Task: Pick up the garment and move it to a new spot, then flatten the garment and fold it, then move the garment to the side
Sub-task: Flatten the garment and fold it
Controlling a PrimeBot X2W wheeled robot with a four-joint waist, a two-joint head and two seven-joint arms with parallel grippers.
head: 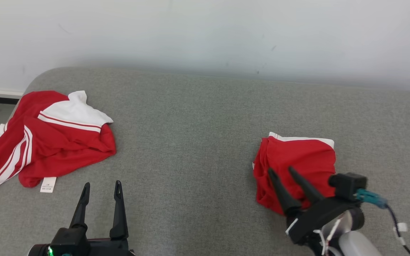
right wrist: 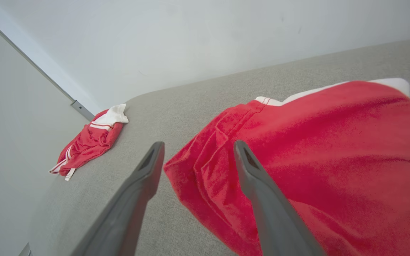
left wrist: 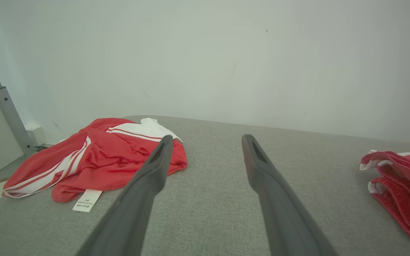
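Neatly folded red garment [head: 301, 156] lay at 3 o'clock on grey fabric surface [head: 190, 142] — right gripper [head: 280, 169] over it, fingers spread, grasping nothing. Left gripper [head: 102, 184] at 7 o'clock — spread, empty. Crumpled red-and-white garment [head: 48, 138] at 9 o'clock.

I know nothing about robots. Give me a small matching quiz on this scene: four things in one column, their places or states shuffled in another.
1 folded garment
2 crumpled garment
3 left end effector
4 white label

A open, over bare grey padding
B robot's right, by the right end effector
C robot's left, near the padding's edge
D at the crumpled garment's near hem

Pairs: 1-B, 2-C, 3-A, 4-D
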